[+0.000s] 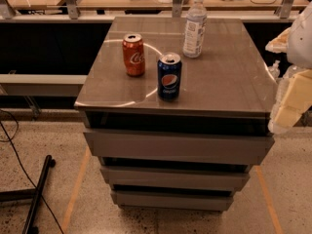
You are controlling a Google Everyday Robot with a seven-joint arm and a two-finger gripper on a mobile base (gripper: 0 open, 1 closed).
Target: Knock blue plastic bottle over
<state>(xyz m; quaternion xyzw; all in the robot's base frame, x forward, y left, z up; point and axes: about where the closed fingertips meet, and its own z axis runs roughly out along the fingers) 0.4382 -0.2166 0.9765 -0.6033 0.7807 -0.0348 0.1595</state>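
Now, bottle: blue plastic bottle (194, 27) upright at the counter's (229, 82) far side, behind the Pepsi can (169, 76).
Handling: probably light, tall, tippy; push near the cap.
Claw: the claw (291, 104) hangs off the right edge; fingers apart.

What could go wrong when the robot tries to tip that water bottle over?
The gripper sits beside the right edge of the cabinet top, well away from the blue plastic bottle, which stands upright near the back. A sweep toward it might go wide and clip the Pepsi can or the Coke can. Once tipped, the bottle could roll off the edge.
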